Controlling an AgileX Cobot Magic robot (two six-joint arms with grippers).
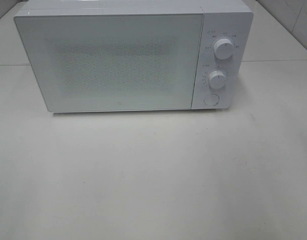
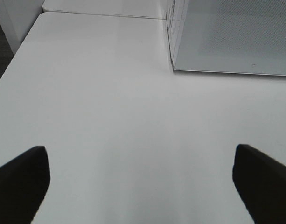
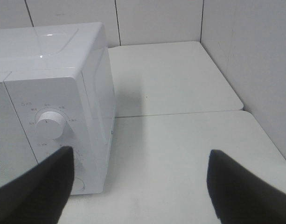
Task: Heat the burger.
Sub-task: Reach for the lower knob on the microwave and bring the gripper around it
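A white microwave (image 1: 118,57) stands at the back of the white table (image 1: 153,175) with its door shut. Its panel on the right carries an upper knob (image 1: 223,48), a lower knob (image 1: 217,79) and a round button (image 1: 210,99). The burger and its plate are out of view. My left gripper (image 2: 140,182) is open and empty over bare table, left of the microwave's front corner (image 2: 173,65). My right gripper (image 3: 138,186) is open and empty beside the microwave's control panel (image 3: 52,123). Neither gripper shows in the exterior view.
White walls (image 3: 245,56) close off the table at the right and behind. A seam (image 1: 273,61) joins two tabletops level with the microwave. The table's left edge (image 2: 14,65) drops to a dark floor.
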